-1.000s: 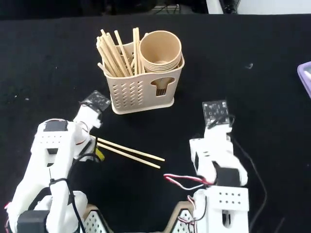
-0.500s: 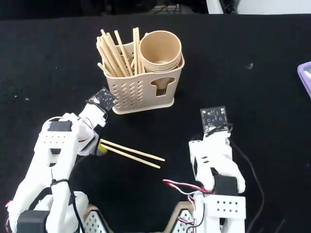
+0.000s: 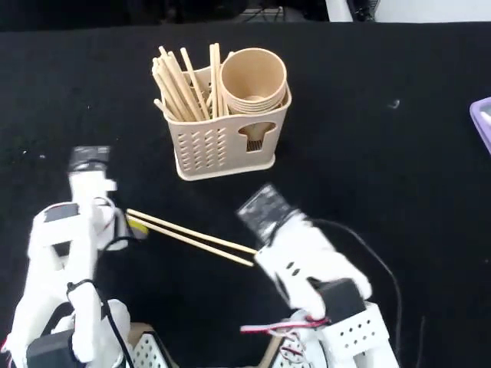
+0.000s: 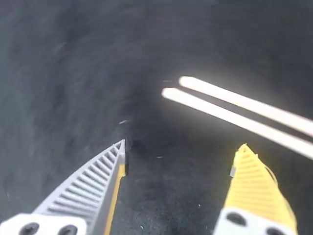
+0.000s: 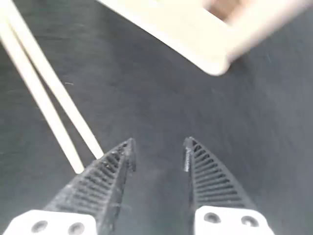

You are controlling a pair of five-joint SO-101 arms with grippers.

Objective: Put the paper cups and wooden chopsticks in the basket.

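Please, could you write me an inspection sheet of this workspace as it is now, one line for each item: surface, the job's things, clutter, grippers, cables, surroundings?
Surface: black table, no spill seen.
Job's things: basket upright, holding stacked paper cups and a bundle of chopsticks; loose chopsticks, a pair, lie flat on the table in front of the basket.
Clutter: purple object at the table's right edge, cut off.
Grippers: left gripper open, near one end of the loose pair, holding nothing; right gripper open, near the other end, holding nothing.
Cables: black cable beside the right arm; red and white wires at its base.
Surroundings: pale objects beyond the far edge, not identifiable.
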